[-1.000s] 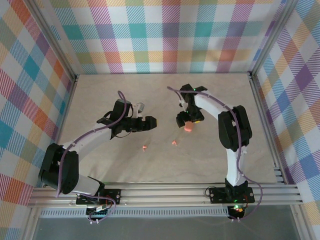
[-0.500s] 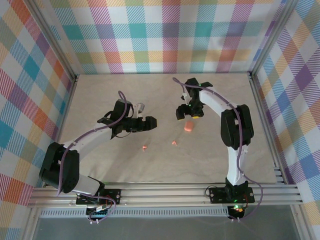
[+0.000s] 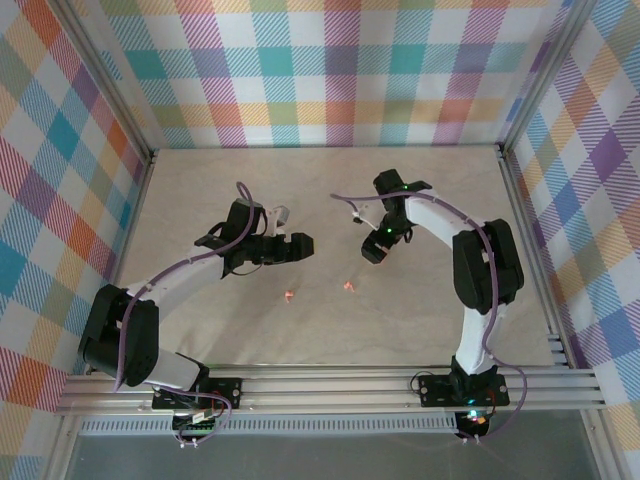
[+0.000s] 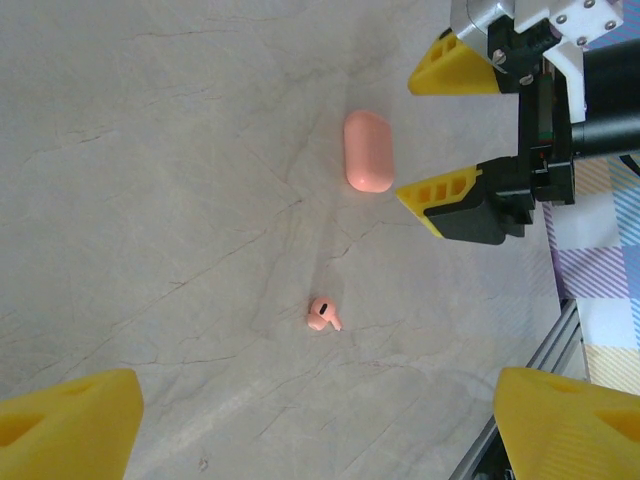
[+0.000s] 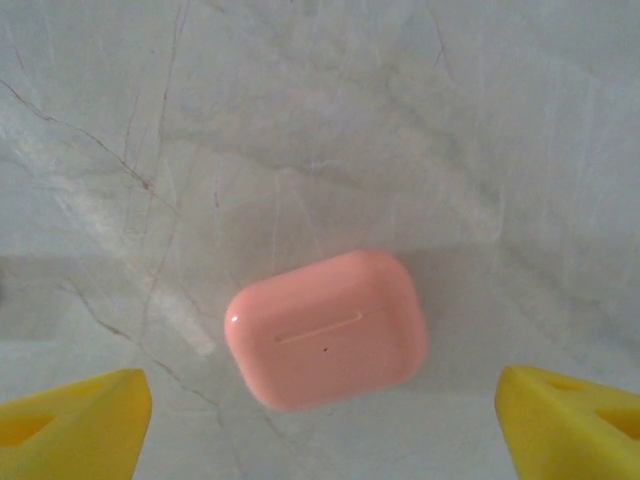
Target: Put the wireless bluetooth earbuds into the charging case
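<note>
Beige marbled desk (image 3: pixel 200 180), pastel plaid walls (image 3: pixel 340 70) on three sides, silver rail (image 3: pixel 330 385) at the near edge. 2 arms, 2 claws.

Right claw (image 3: pixel 372 248): yellow fingers spread wide, nothing between them, pointing down at the desk. Left wrist view has it just beside the case, fingers not touching it.

Left claw (image 3: pixel 297 246): also spread wide and empty, held slanting down over mid-desk, aimed toward the right claw. Its own view shows one yellow fingertip (image 4: pixel 70 420) at each bottom corner, with bare desk between.

1 salmon-pink pebble-shaped plastic charging case (image 5: pixel 325 328): lies flat on the desk straight under the right claw, centred between that claw's two fingers, clear of both. Lid looks closed, thin seam line on the face. In the top view the right claw covers it.

2 salmon-pink stemmed plastic earbuds (image 3: pixel 288 294) lie loose on the desk, both outside the case. First one sits nearer the bases than the left claw. Second earbud (image 3: pixel 347 286) sits nearer the bases than the right claw. They are apart from each other and touch neither claw. Left wrist view catches 1 earbud, apart from the case.
</note>
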Robot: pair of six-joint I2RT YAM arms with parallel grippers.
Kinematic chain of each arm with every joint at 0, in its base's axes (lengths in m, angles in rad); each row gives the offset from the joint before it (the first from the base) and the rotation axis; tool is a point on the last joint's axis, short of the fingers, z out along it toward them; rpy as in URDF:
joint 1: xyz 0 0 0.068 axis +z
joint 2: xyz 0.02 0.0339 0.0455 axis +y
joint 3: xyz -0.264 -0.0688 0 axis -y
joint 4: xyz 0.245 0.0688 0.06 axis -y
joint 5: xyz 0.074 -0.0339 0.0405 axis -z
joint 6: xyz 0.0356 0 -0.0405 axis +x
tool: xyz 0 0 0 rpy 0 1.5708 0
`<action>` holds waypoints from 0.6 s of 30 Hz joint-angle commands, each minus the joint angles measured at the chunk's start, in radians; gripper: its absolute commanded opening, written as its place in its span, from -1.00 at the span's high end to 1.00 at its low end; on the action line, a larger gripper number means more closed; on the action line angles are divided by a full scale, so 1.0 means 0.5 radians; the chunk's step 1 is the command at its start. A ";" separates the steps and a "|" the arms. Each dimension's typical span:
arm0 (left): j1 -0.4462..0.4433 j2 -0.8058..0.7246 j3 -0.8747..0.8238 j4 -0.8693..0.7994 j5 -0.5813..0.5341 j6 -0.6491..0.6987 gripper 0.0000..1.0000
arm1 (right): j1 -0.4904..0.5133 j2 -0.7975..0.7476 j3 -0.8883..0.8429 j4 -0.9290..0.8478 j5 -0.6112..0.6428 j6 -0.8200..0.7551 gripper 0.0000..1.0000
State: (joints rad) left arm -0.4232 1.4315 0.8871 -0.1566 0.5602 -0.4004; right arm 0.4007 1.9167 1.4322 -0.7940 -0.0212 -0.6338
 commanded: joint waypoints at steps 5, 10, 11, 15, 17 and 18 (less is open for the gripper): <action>-0.006 0.025 0.021 -0.006 0.034 0.015 -0.80 | 0.024 0.090 0.118 -0.052 0.062 -0.384 -0.77; -0.006 0.051 0.032 -0.003 0.034 0.015 -0.80 | 0.024 0.220 0.253 -0.116 0.102 -0.349 -0.78; -0.006 0.058 0.035 -0.005 0.033 0.012 -0.80 | 0.024 0.244 0.282 -0.142 0.099 -0.335 -0.78; -0.006 0.077 0.054 -0.006 0.040 0.015 -0.80 | 0.027 0.333 0.333 -0.196 0.097 -0.315 -0.78; -0.006 0.080 0.058 -0.009 0.036 0.018 -0.80 | 0.027 0.356 0.335 -0.194 0.086 -0.304 -0.78; -0.006 0.085 0.060 -0.010 0.036 0.022 -0.80 | 0.026 0.366 0.339 -0.195 0.070 -0.294 -0.78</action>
State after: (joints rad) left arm -0.4232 1.4651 0.8871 -0.1570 0.5602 -0.4004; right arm 0.4072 2.0724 1.5826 -0.8482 0.0223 -0.7773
